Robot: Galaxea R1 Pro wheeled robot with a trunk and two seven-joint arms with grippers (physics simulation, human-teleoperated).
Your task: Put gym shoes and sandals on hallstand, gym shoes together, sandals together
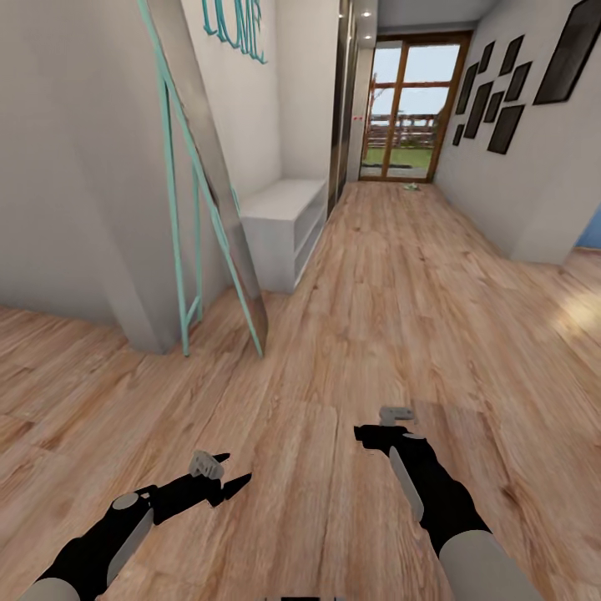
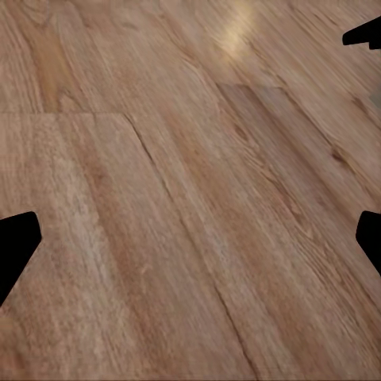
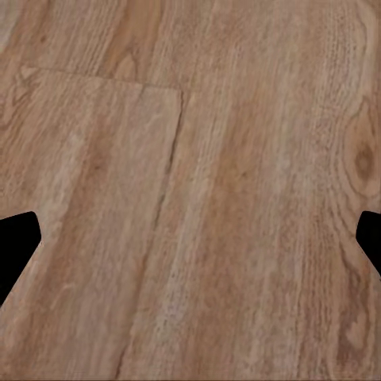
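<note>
The gym shoes and the sandals are out of view. My left gripper point(image 1: 232, 469) hangs open low over the wooden floor, with nothing between its fingers point(image 2: 14, 246). My right gripper point(image 1: 368, 433) is open as well, a little further forward and to the right. Its fingertips point(image 3: 16, 242) are spread wide over bare planks. Far down the corridor a small pale-green thing point(image 1: 410, 186) lies on the floor by the glass door, too small to identify.
A white rack point(image 1: 284, 225) stands against the left wall under teal "HOME" lettering point(image 1: 238, 25). A teal-framed mirror point(image 1: 209, 175) leans on the wall corner nearer me. Dark picture frames point(image 1: 492, 92) hang on the right wall. The glass door point(image 1: 409, 108) closes the corridor's far end.
</note>
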